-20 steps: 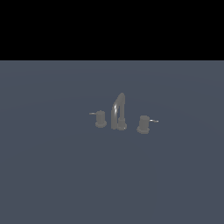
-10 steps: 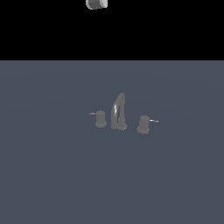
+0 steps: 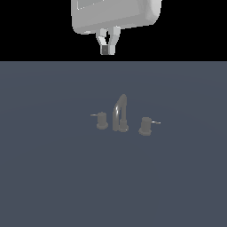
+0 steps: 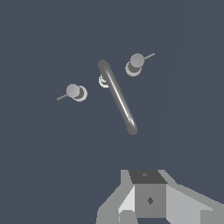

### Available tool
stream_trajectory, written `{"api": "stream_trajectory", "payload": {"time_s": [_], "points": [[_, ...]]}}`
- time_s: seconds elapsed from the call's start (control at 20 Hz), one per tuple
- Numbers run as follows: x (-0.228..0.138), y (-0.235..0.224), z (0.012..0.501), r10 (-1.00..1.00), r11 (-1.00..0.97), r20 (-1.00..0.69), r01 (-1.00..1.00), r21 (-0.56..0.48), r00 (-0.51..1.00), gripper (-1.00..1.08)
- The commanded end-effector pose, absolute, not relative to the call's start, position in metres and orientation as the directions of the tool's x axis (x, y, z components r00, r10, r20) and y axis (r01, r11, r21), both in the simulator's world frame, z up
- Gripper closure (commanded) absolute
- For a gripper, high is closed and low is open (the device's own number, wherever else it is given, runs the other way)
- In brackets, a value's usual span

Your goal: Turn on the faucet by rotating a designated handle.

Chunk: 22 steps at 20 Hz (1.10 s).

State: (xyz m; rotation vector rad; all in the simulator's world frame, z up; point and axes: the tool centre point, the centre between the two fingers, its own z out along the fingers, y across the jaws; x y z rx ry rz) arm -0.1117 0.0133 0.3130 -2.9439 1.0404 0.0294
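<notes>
The faucet (image 3: pixel 120 116) is a small dull-grey tap set on the dark floor, with an arched spout between two squat knobs. The handle (image 3: pixel 145 125) is the knob on the exterior view's right, its thin pale lever pointing right. The twin knob (image 3: pixel 102 120) has a leftward lever. My gripper (image 3: pixel 105 49) hangs high above the faucet, fingers together, holding nothing. In the wrist view the spout (image 4: pixel 118 97) and both knobs (image 4: pixel 73 91) (image 4: pixel 136 61) lie far below the gripper (image 4: pixel 146 197). I cannot tell there which knob is the handle.
The flat dark grey-blue floor (image 3: pixel 53 177) spreads around the faucet. The pale grey hand body (image 3: pixel 117 15) fills the top middle of the exterior view.
The hand has come down into the exterior view from the top edge: absent 1.0 s ago, just a tip 0.5 s ago, now hand and fingers show. The faucet has not moved.
</notes>
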Motion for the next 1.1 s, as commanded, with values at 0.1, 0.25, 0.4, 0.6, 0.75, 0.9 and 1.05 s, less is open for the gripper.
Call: {"api": "stream_trajectory", "payload": {"time_s": [0.1,0.25,0.4,0.6,0.75,0.9,1.05], "points": [[-0.087,0.003,0.284,-0.722,-0.692,-0.023,-0.722,-0.011,0.692,1.08],[-0.071,-0.005,0.265,-0.777,-0.629,-0.021,-0.777,-0.009,0.629,1.08],[-0.056,-0.015,0.246,-0.828,-0.561,-0.02,-0.828,-0.008,0.561,1.08],[-0.037,-0.031,0.22,-0.887,-0.461,-0.018,-0.887,-0.006,0.461,1.08],[-0.023,-0.045,0.2,-0.925,-0.379,-0.015,-0.925,-0.004,0.379,1.08],[-0.01,-0.062,0.178,-0.957,-0.288,-0.012,-0.958,-0.002,0.288,1.08],[0.002,-0.081,0.156,-0.982,-0.189,-0.008,-0.982,-0.001,0.189,1.08]]}}
